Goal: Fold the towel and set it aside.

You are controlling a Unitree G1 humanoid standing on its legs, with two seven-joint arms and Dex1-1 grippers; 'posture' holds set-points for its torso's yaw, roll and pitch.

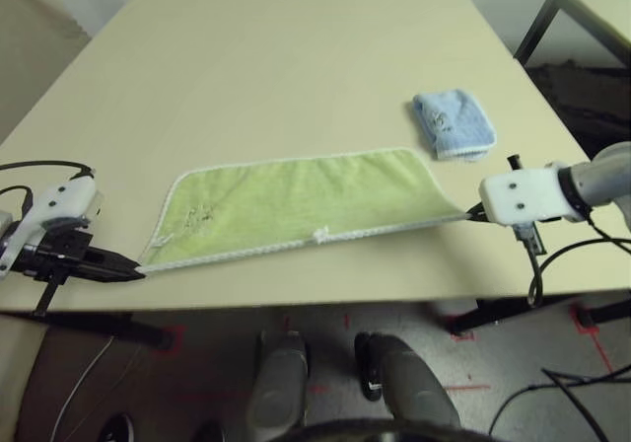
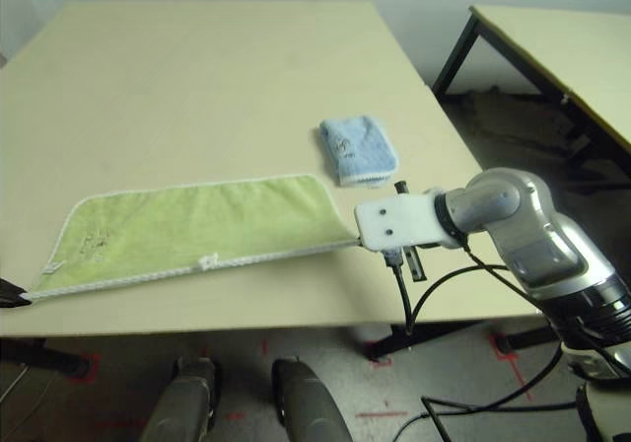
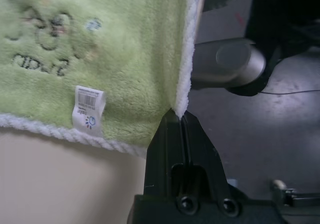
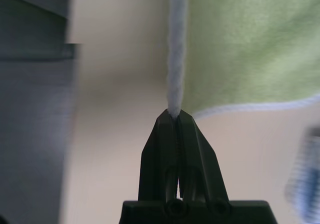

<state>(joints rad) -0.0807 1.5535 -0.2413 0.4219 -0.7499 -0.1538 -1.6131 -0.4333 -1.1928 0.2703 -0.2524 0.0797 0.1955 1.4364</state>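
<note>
Grips the green towel (image 1: pixel 296 200) by its near corners with left hand (image 3: pixel 179 118) and right hand (image 4: pixel 174 117); likely needs carrying away, square to its hand-to-hand long axis.

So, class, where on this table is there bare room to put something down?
The widest bare patch of table lies beyond the green towel, left of the folded blue towel. A narrower strip runs between the green towel and the near edge. It is crowded at the green towel's near corners, where the left tool and right tool grip it.
</note>
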